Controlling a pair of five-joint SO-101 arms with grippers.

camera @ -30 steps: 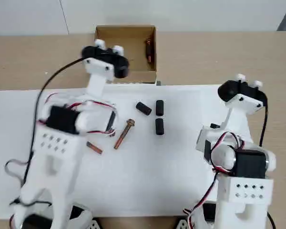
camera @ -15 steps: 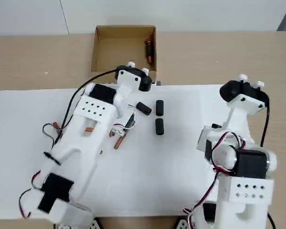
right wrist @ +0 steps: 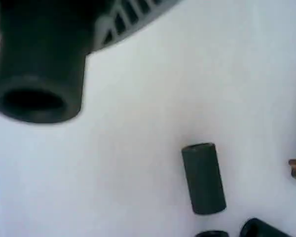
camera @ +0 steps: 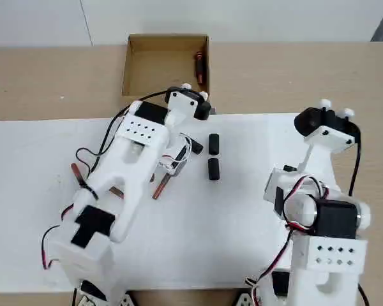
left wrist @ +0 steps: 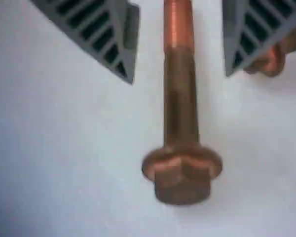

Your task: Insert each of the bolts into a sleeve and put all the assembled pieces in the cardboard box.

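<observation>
I saw the tabletop [camera: 51, 70] carrying a white sheet [camera: 230, 242]. The left arm [camera: 131, 166] lay stretched across the sheet toward the cardboard box [camera: 124, 70], and the right arm [camera: 322, 217] sat at its own side. The box held one assembled piece [camera: 200, 67] against its wall. The left jaws stood open, straddling a copper bolt [left wrist: 180, 123] that lay flat on the sheet. Its shank ran between the two fingers and touched neither, and its hex head lay beyond the fingertips. The right jaws gripped a black sleeve [right wrist: 39, 74] clear of the sheet. Two loose sleeves [camera: 213, 143] lay end to end near the left arm's tip.
</observation>
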